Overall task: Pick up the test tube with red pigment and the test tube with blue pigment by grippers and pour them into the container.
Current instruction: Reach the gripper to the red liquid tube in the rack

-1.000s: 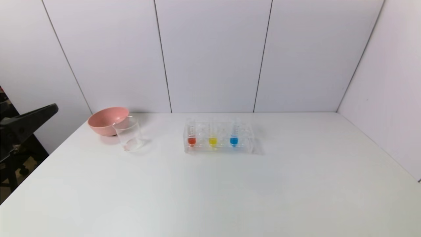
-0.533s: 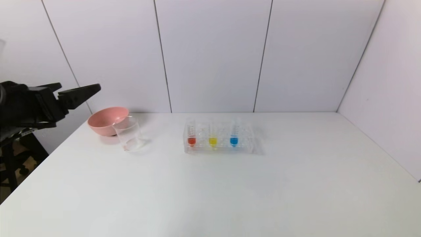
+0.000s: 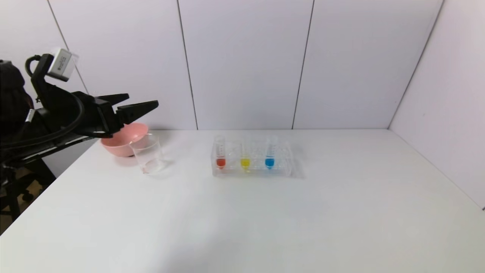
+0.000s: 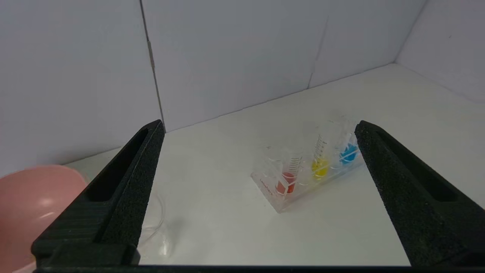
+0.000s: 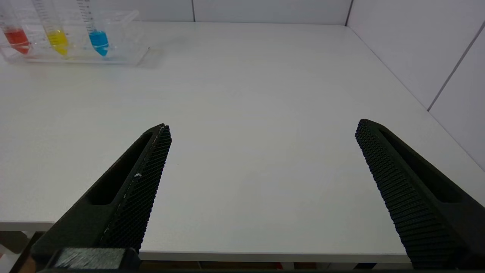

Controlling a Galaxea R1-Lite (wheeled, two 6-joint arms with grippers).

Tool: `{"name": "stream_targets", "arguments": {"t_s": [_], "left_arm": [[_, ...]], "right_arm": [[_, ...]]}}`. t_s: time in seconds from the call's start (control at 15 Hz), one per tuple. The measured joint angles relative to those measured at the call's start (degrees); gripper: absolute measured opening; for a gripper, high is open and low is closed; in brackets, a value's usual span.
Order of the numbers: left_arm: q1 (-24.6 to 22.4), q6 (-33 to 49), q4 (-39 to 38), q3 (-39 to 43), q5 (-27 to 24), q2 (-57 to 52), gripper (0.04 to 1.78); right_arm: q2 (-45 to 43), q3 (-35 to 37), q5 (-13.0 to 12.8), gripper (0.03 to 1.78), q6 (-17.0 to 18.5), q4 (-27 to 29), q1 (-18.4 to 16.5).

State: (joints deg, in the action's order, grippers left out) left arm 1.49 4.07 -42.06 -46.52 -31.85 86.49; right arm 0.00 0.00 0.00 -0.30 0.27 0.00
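Head view: the black left gripper (image 3: 141, 102), its ridged wedge-shaped fingers (image 4: 125, 182) held apart, is seen above the smooth pink round bowl (image 3: 123, 141) and the clear straight-sided beaker (image 3: 148, 154).

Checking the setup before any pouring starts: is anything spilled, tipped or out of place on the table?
Nothing stands out. The red-tipped tube, yellow-tipped tube and blue-tipped tube stand upright in the clear rack. The beaker stands upright right in front of the pink bowl. No spill shows. The left gripper hovers open, empty.
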Motion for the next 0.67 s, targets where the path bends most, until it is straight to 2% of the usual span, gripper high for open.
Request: {"name": "stream_targets", "arguments": {"t_s": [0.13,0.67], "left_arm": [[-0.01,-0.3,-2.27,-1.55,-4.56,3.61,1.76],[-0.65,-5.55,-13.56,-3.1,-32.76,15.35,1.76]], "right_arm": [[0.0,0.0,0.0,1.77,0.0,0.0,0.0],[0.0,0.0,0.0,1.78,0.0,0.0,0.0]]}}
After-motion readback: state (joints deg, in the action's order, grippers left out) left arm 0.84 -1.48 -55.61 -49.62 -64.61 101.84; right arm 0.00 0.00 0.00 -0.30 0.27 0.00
